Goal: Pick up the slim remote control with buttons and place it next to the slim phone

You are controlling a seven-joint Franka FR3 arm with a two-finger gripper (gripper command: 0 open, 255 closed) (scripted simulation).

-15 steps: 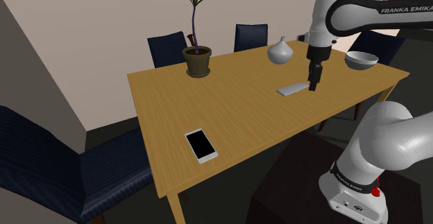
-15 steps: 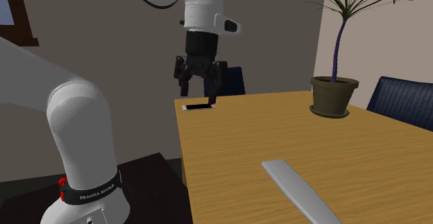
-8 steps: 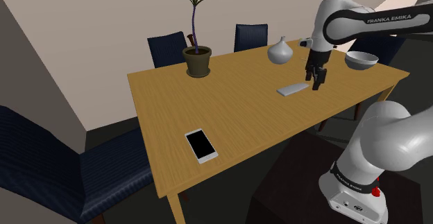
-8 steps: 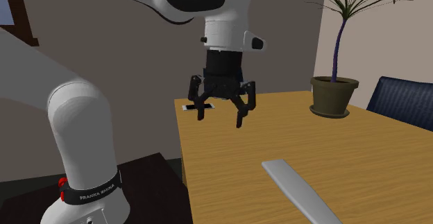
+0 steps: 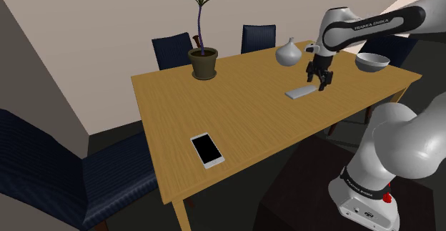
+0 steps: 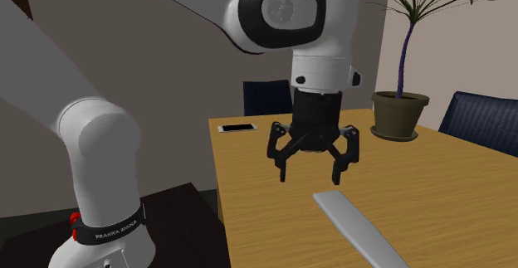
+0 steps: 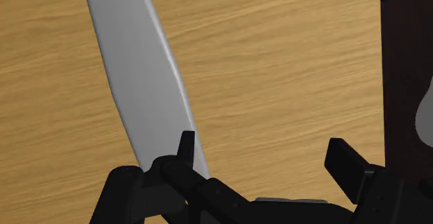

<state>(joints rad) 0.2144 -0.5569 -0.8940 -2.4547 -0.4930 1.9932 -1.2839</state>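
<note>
You are on the reach-to-grasp step: your hand (image 6: pixel 310 177), spread open and empty, hovers over the table (image 6: pixel 432 175) with the grey remote (image 6: pixel 357 229) lying flat beneath one jaw rather than between the two, so you likely need to shift sideways, descend, then close.

Beige walls (image 5: pixel 107 29), dark floor (image 5: pixel 118 133), navy chairs (image 5: pixel 171 51) around a wooden table (image 5: pixel 236 119).

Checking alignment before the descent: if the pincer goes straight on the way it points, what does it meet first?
Probably the slim grey remote: one finger of the open black pincer lines up with its edge, while the gap between fingers faces the bare wooden tabletop. Depth is unclear.
</note>
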